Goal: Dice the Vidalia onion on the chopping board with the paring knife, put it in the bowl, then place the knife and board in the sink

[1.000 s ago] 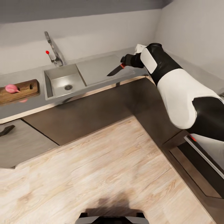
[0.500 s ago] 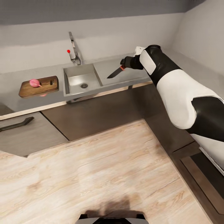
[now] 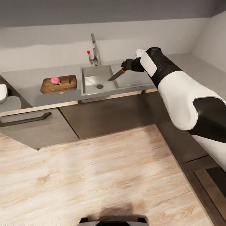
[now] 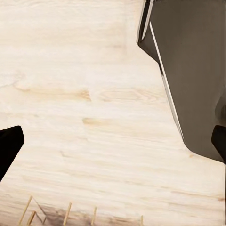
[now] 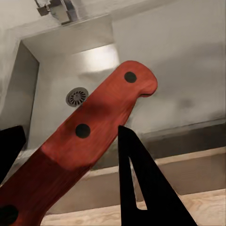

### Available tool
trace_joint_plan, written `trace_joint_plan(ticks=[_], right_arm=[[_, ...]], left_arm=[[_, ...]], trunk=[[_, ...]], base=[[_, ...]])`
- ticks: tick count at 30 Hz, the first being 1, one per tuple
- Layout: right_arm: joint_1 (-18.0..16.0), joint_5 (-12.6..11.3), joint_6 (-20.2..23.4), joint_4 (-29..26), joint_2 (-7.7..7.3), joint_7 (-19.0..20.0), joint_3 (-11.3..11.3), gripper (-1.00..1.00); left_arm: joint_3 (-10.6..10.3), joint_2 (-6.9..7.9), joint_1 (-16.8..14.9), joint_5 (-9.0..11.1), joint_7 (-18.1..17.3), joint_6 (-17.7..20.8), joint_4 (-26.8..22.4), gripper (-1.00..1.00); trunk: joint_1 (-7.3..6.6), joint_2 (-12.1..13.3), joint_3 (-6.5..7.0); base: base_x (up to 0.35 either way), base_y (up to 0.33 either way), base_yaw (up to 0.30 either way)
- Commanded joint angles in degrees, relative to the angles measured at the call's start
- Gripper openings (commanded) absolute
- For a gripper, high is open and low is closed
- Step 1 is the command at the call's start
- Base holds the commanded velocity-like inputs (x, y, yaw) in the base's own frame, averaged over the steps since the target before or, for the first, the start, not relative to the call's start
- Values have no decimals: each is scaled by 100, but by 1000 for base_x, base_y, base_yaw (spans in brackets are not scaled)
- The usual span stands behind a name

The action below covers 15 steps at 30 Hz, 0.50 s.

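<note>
The right gripper (image 3: 126,66) clamped the paring knife (image 3: 115,75) by its red handle, blade angled down over the sink (image 3: 98,81). The Vidalia onion (image 3: 56,80) rested on the chopping board (image 3: 59,84), near the countertop (image 3: 28,84) front edge, left of the sink. The left gripper (image 4: 113,141) stood wide apart, holding nothing.

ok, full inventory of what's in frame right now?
onion: 1, pink, on the board
board: 1, brown, on the countertop, on the left side of the sink
sink: 1, grey steel, set in the countertop
tap: 1, chrome with red dot, behind the sink
countertop: 1, grey, along the wall
floor: pale wood
knife: 1, red handle, dark blade, held above the sink
right gripper: black, shut on the knife
left gripper: black fingers, spread above the floor
</note>
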Motion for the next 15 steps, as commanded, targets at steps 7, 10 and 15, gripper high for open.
trace_joint_plan(ticks=[7, 10, 15], right_arm=[[-3, -61, 28, 1, 0, -39, 5, -100], [-3, -51, 22, 101, 0, -50, 10, -100], [23, 312, -49, 378, 0, -66, 12, -100]], left_arm=[[-19, 0, -3, 34, 7, -14, 5, 100], [-16, 0, -3, 34, 9, -17, 5, 100], [-15, 9, -3, 29, 2, -25, 5, 100]], trunk=[[3, -8, 43], [3, -8, 67], [3, -8, 103]], base=[[0, 228, 203], [0, 137, 138], [0, 29, 39]])
